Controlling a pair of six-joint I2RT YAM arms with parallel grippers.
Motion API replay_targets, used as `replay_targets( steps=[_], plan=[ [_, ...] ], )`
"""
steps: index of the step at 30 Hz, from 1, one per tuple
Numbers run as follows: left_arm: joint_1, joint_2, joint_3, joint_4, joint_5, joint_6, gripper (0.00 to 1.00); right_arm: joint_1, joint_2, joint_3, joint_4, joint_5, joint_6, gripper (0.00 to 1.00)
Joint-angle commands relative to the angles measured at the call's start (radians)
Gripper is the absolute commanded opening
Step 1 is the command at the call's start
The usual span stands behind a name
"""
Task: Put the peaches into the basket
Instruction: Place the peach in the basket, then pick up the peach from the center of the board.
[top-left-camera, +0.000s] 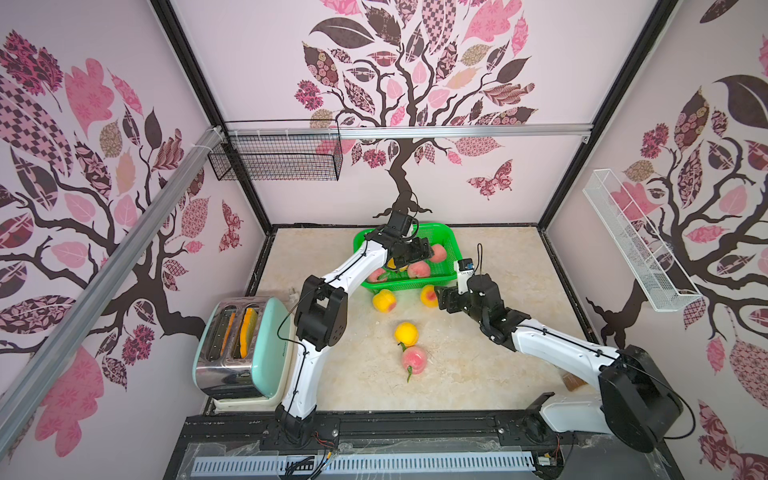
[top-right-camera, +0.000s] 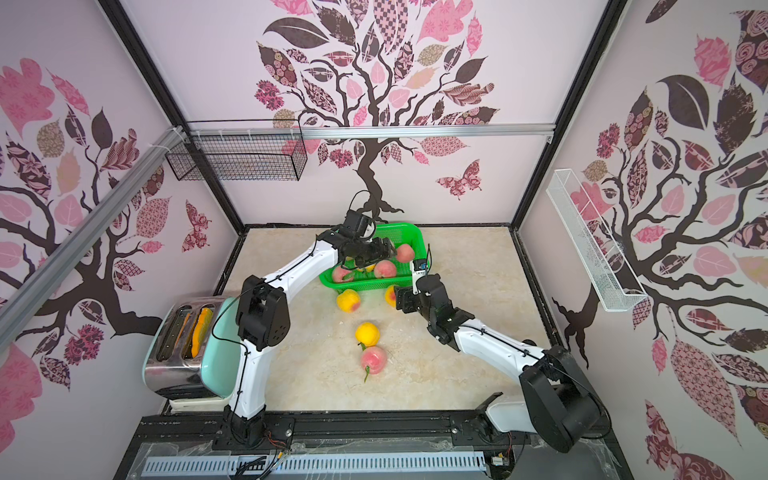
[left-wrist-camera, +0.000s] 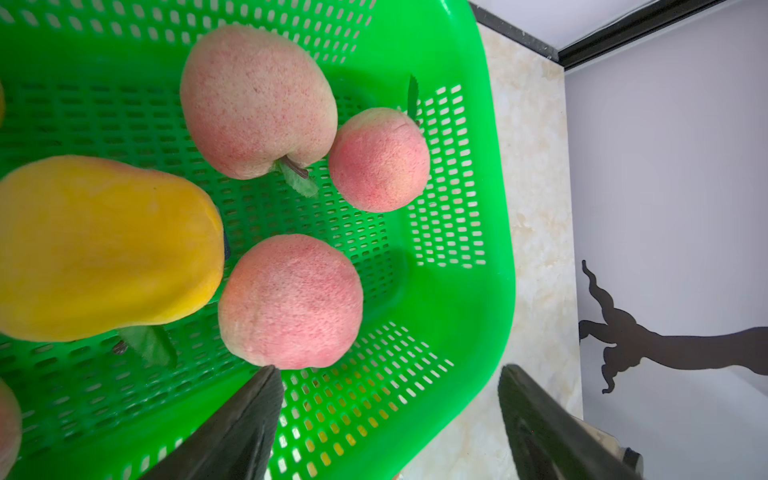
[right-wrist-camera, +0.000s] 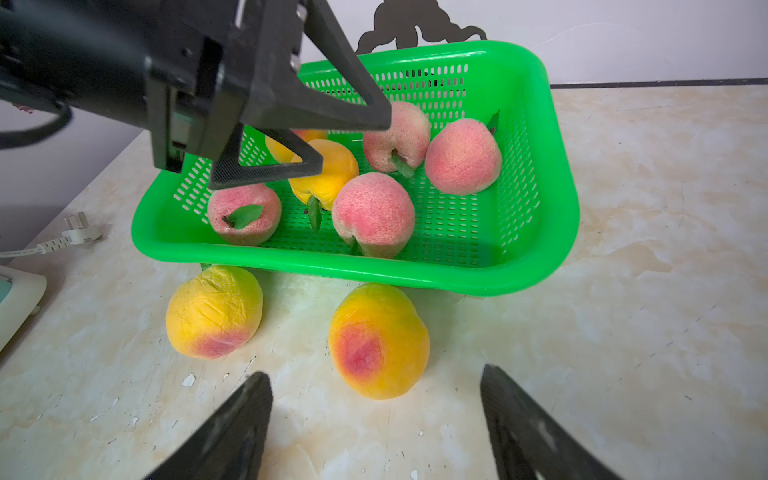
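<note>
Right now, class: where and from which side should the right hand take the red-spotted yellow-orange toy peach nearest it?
Grip the red-spotted yellow-orange toy peach across its round middle, coming in from the open table side where the right hand hovers. The rim of the bright green perforated plastic basket crowds its far side, so its flanks are likely free.

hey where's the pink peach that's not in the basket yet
In both top views the pink peach lies mid-table, nearer the front edge, just in front of a yellow peach, well short of the green basket.
</note>
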Motion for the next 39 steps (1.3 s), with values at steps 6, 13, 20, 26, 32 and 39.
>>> replay_targets(
  steps=[6,13,20,26,32,39],
  plan=[
    [-0.002,-0.146,-0.114,0.005,-0.005,0.021,0.85,0.004,-0.010,-0.014,-0.002,0.007,0.004,0.81],
    [-0.001,-0.271,-0.230,0.005,-0.039,0.037,0.85,0.004,-0.002,-0.013,-0.001,0.006,0.004,0.81],
    [0.008,-0.375,-0.342,-0.008,-0.055,0.053,0.85,0.005,0.000,-0.011,0.000,0.003,0.006,0.81],
    [0.020,-0.464,-0.442,-0.052,-0.092,0.081,0.85,0.006,0.009,-0.009,0.001,0.001,0.007,0.82],
    [0.053,-0.555,-0.563,-0.076,-0.132,0.090,0.85,0.005,0.026,-0.006,0.006,-0.011,0.013,0.81],
    [0.058,-0.649,-0.665,-0.097,-0.158,0.083,0.85,0.004,0.043,0.000,0.006,-0.019,0.015,0.81]
  ],
)
